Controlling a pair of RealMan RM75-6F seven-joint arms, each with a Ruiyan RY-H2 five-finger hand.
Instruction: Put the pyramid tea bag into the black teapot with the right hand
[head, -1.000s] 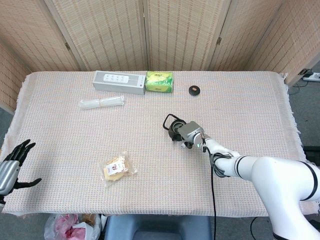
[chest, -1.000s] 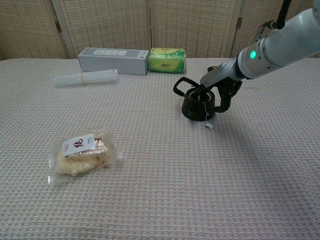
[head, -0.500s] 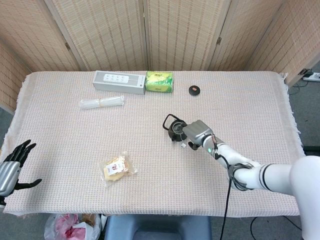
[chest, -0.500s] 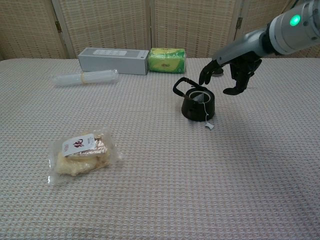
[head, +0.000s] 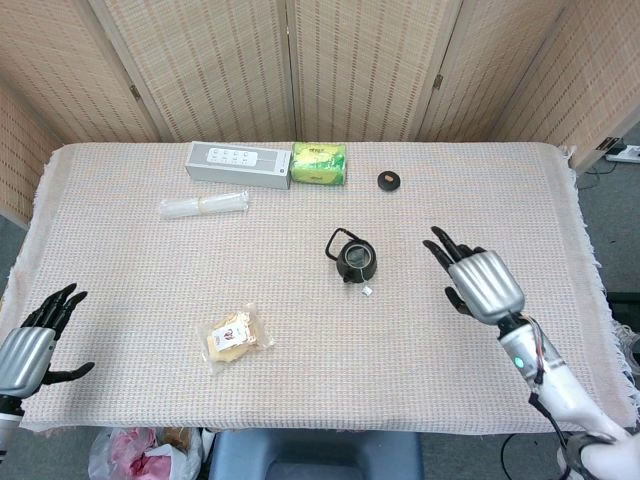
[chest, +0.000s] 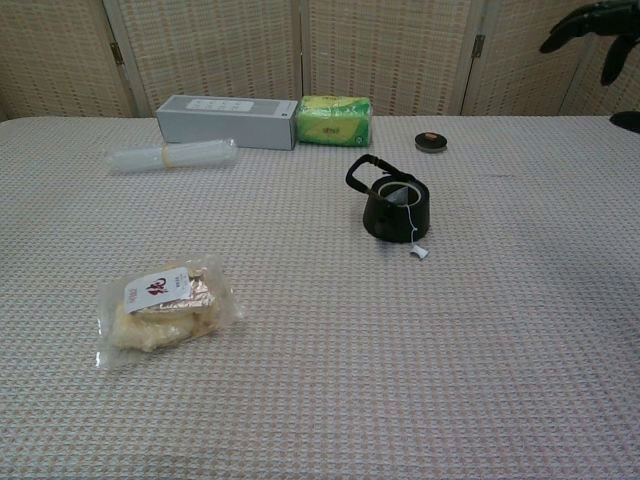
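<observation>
both hands' fingers (head: 447, 247) spread, empty

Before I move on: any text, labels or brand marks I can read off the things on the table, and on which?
None can be read as words.
Snack packet: white label with a dark red mark, perhaps a character, too blurred to read.
Grey box: row of small white icons on top, too small to read.
Green pack: faint print, blurred.
Tea bag tag beside the black teapot: nothing legible.
</observation>
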